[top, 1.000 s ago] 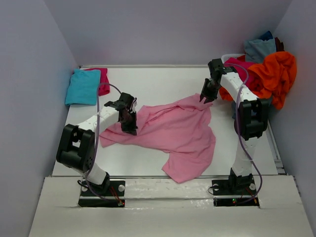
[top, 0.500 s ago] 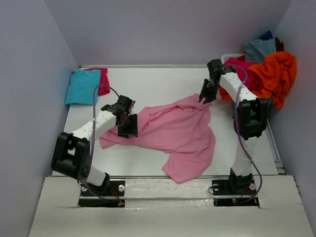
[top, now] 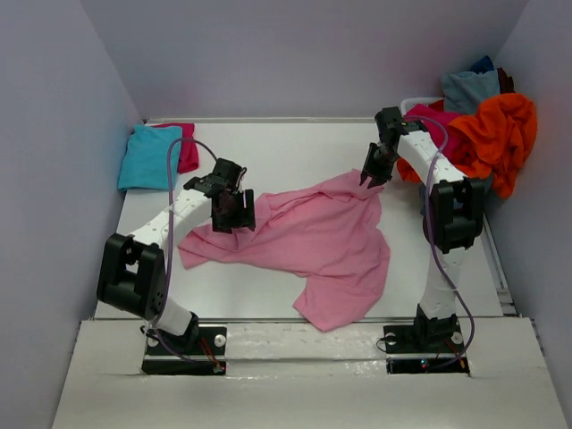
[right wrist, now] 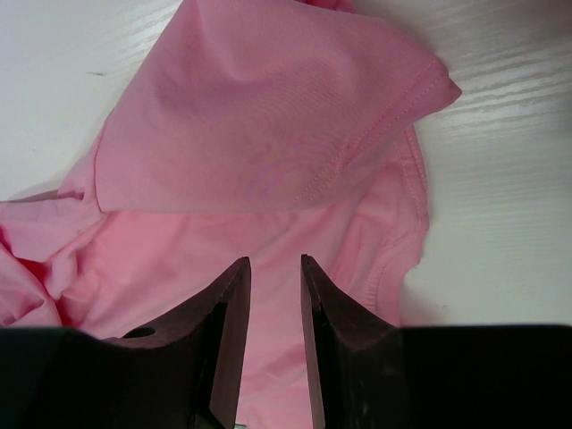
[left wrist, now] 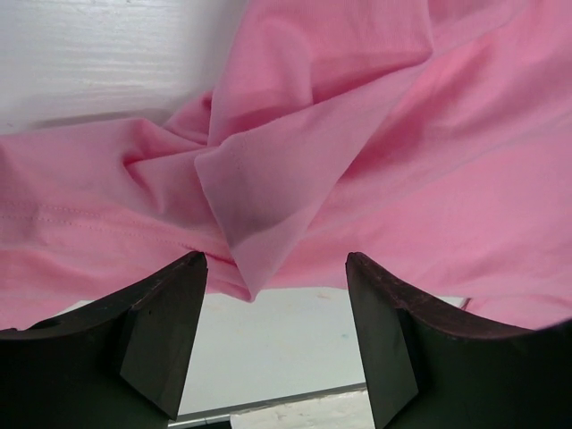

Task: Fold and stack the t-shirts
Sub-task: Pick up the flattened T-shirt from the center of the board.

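Left pincer (top: 234, 211) has just let go! A second ago its jaws were tight on the left edge of the shirt. Now they stand wide apart with nothing between them, and the wrist view shows a twisted pink fold lying just past the fingertips (left wrist: 179, 304).

Largest first: the white table (top: 295, 147) fills the middle of the overhead frame. The light pink t-shirt (top: 313, 237) sprawls across its centre, rumpled, with one flap trailing toward the lower middle. Its left edge has sagged back onto the table, lower left of the open jaws.

In the upper right corner sits the waiting heap, with the orange shirt (top: 505, 134) on top, grey-blue (top: 469, 89) behind it and a bit of magenta beside them. At upper left, the turquoise shirt (top: 150, 156) lies folded over another magenta one (top: 186, 147).

Right pincer (top: 373, 177) hasn't budged at the shirt's upper right corner. Its jaws are nearly together over the sleeve, and I can't tell whether it is pinching or just hovering.

My read is that the shirt isn't flat yet, so the left needs a fresh grab before any fold.
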`<state>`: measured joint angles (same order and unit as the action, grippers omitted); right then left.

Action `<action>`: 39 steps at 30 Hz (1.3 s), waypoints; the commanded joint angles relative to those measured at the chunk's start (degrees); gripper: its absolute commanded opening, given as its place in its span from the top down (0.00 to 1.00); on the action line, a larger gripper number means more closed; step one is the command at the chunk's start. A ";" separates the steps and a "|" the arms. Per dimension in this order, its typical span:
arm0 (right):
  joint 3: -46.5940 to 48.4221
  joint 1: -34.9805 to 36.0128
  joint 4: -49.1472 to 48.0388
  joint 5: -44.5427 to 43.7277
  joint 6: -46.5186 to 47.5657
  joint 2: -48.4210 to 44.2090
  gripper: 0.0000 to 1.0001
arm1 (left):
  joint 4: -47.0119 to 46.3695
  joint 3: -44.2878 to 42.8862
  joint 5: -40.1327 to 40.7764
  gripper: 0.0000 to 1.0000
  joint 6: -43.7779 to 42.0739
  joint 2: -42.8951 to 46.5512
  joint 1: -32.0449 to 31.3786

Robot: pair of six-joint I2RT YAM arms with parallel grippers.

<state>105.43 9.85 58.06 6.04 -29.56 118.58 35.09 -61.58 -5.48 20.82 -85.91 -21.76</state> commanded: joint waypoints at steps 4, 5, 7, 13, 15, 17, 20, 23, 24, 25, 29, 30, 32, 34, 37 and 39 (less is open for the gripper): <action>2.94 0.52 0.12 -0.15 1.00 -0.90 0.65 | -2.22 -4.94 1.26 0.25 -1.13 -4.26 0.31; 2.86 0.52 0.12 -0.24 1.08 -0.90 0.65 | -2.48 -5.21 0.91 0.25 -1.22 -4.79 0.92; 2.59 0.52 0.12 -0.42 1.17 -0.99 0.65 | -2.83 -5.65 0.56 0.25 -1.39 -5.84 1.45; 1.80 0.52 -0.14 -0.51 1.17 -1.25 0.65 | -3.45 -6.62 0.38 0.26 -2.27 -7.51 3.82; 1.54 0.52 -0.23 -0.42 1.17 -1.16 0.65 | -3.63 -6.71 0.38 0.27 -2.71 -7.78 4.52; 1.62 0.52 -0.14 -0.42 1.17 -1.08 0.65 | -3.80 -6.80 0.20 0.27 -2.98 -7.87 5.15; 1.80 0.52 -0.14 -0.42 1.17 -0.90 0.65 | -3.80 -7.06 -0.24 0.28 -3.07 -7.78 5.67; 1.98 0.52 -0.06 -0.51 1.17 -0.72 0.65 | -3.71 -7.06 -0.94 0.29 -3.06 -7.52 5.67; 2.06 0.52 -0.06 -0.51 1.17 -0.64 0.65 | -3.80 -7.06 -1.03 0.30 -3.06 -7.35 5.67; 1.98 0.52 -0.06 -0.42 1.09 -0.64 0.65 | -3.80 -7.06 -1.20 0.30 -3.06 -7.17 5.67; 1.80 0.52 -0.23 -0.42 1.00 -0.55 0.65 | -3.45 -7.15 -1.47 0.36 -3.06 -6.47 5.67; 1.80 0.52 -0.23 -0.42 0.91 -0.46 0.65 | -3.45 -7.06 -1.56 0.37 -3.15 -6.46 5.67; 1.63 0.52 -0.41 -0.16 0.91 -0.46 0.65 | -3.45 -7.06 -1.73 0.42 -3.15 -6.38 5.67; 1.62 0.52 -0.41 -0.16 0.82 -0.46 0.65 | -3.45 -7.06 -2.08 0.46 -3.24 -6.46 5.67; 1.19 0.52 -0.58 -0.33 0.82 -0.55 0.65 | -3.54 -7.15 -2.52 0.51 -3.15 -6.55 5.67; 1.01 0.52 -0.67 -0.33 0.82 -0.72 0.65 | -3.36 -7.32 -2.61 0.61 -3.15 -6.55 5.67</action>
<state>106.10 9.85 58.08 6.02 -29.34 118.58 31.55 -66.52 -7.14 18.37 -94.13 -16.03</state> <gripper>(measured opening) 0.347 0.449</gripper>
